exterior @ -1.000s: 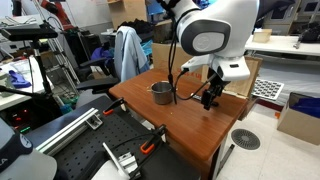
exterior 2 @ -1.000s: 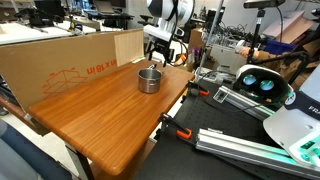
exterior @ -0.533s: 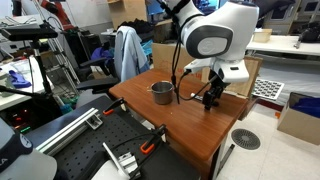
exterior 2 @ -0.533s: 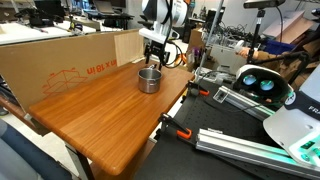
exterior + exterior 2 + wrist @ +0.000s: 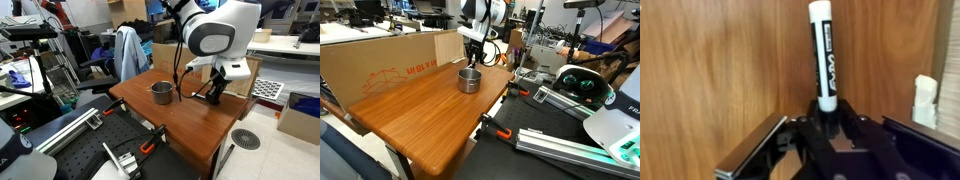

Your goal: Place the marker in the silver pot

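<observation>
In the wrist view the marker [image 5: 824, 55] lies flat on the wooden table [image 5: 720, 70], white with a black label band and a pale end pointing away from me. My gripper [image 5: 825, 108] is closing on its near end, one finger on each side. In both exterior views the gripper [image 5: 212, 96] [image 5: 473, 57] is down at the tabletop, a short way beside the silver pot [image 5: 161, 93] [image 5: 469, 80]. The pot stands upright on the table and does not show in the wrist view. The marker is small and hard to make out in the exterior views.
A long cardboard box [image 5: 380, 60] runs along one side of the table [image 5: 420, 125]. A pale block [image 5: 926, 100] sits near the table edge beside the gripper. Clamps and aluminium rails [image 5: 120, 150] lie below the front edge; a white robot [image 5: 585, 85] stands nearby.
The jaws stood wide open a second ago and are closing onto the marker. The wrist has shifted slightly at the tabletop; the pot has not moved.
</observation>
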Robot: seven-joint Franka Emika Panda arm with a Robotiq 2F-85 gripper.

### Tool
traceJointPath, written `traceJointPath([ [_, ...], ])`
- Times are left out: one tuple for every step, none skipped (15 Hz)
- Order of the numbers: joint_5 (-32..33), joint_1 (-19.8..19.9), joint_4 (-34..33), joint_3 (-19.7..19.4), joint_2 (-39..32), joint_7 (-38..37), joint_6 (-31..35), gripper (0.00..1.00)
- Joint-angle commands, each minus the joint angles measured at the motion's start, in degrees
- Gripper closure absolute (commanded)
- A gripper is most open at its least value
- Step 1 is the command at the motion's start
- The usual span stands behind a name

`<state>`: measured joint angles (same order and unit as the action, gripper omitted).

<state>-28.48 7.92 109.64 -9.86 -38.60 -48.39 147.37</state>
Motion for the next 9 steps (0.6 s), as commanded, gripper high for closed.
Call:
traceJointPath([
  [-0.1,-0.3,-1.5,-0.5,-0.8,-1.2,-1.1,0.99],
  [-0.1,-0.3,-1.6,-0.4,-0.7,-1.2,-1.1,0.95],
  [0.0,-0.4,-1.6,-0.5,-0.7,-1.3,-1.1,0.96],
  [0.1,-0.6,-1.5,-0.6,-0.6,-1.3,-0.9,0.95],
  [0.2,-0.7,-1.4,-0.6,-0.3,-1.2,-0.7,0.95],
  [0.4,-0.9,-1.3,-0.6,-0.1,-1.0,-0.6,0.95],
  [0.5,-1.1,-1.3,-0.5,0.3,-0.7,-0.4,0.95],
  [0.7,-1.4,-1.3,-0.5,0.6,-0.6,-0.2,0.95],
  [1.0,-1.8,-1.4,-0.5,1.1,-0.4,-0.1,0.95],
])
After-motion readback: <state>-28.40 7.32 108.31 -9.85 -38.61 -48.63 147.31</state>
